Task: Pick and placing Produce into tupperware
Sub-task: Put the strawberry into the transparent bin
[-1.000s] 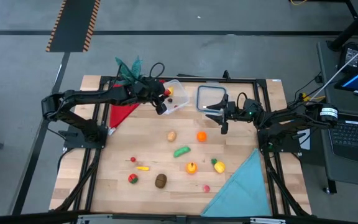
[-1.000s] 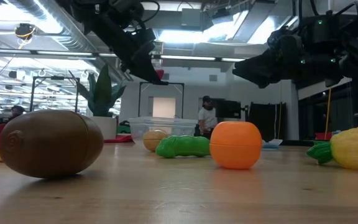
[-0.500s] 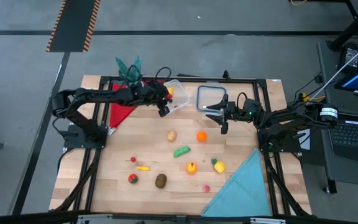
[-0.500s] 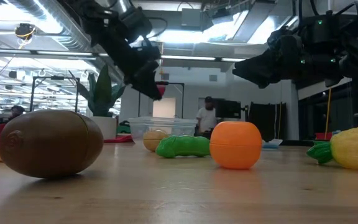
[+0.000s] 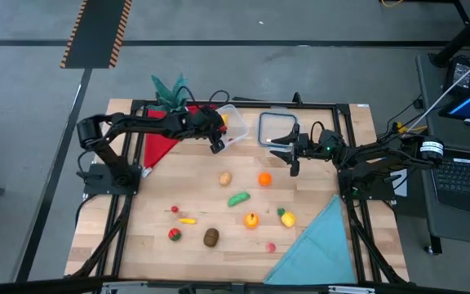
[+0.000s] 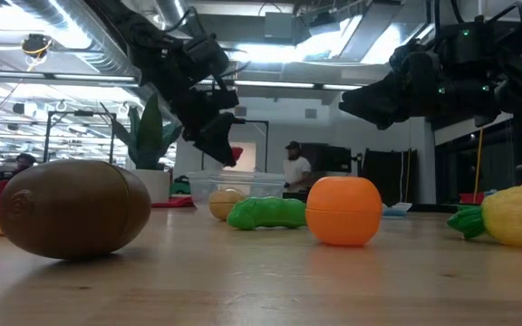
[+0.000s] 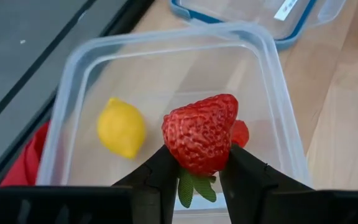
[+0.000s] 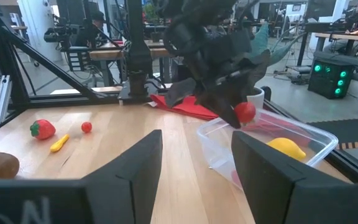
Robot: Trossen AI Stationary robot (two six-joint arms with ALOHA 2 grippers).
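Observation:
My left gripper (image 7: 199,177) is shut on a red toy strawberry (image 7: 201,132) and hangs just over the clear tupperware (image 7: 73,93), which stands at the table's far middle (image 5: 230,127). A yellow lemon (image 7: 122,127) and a small red piece (image 7: 240,132) lie inside the tupperware. The low view shows the strawberry (image 6: 235,154) above the tupperware's rim (image 6: 234,178). More produce lies loose on the wood: a potato (image 5: 225,178), an orange (image 5: 264,180), a green pod (image 5: 238,198) and a kiwi (image 5: 210,237). My right gripper (image 5: 290,157) waits open beside the lid. My left gripper pinches the strawberry between its two fingers (image 7: 162,169), on its two sides near the leafy end (image 7: 190,186). The fingers slant down from the table's left. The strawberry is lifted clear over the tupperware's open top, its tip pointing away from the fingers.
The clear lid with a blue-grey rim (image 5: 277,129) lies right of the tupperware. A red cloth (image 5: 161,145) lies at the far left and a blue cloth (image 5: 317,249) at the near right. A potted plant (image 5: 170,88) stands at the far left corner.
My left gripper has come down toward the tupperware and tipped further downward, carrying the strawberry with it. The strawberry now hangs just above the rim. My right gripper has kept still.

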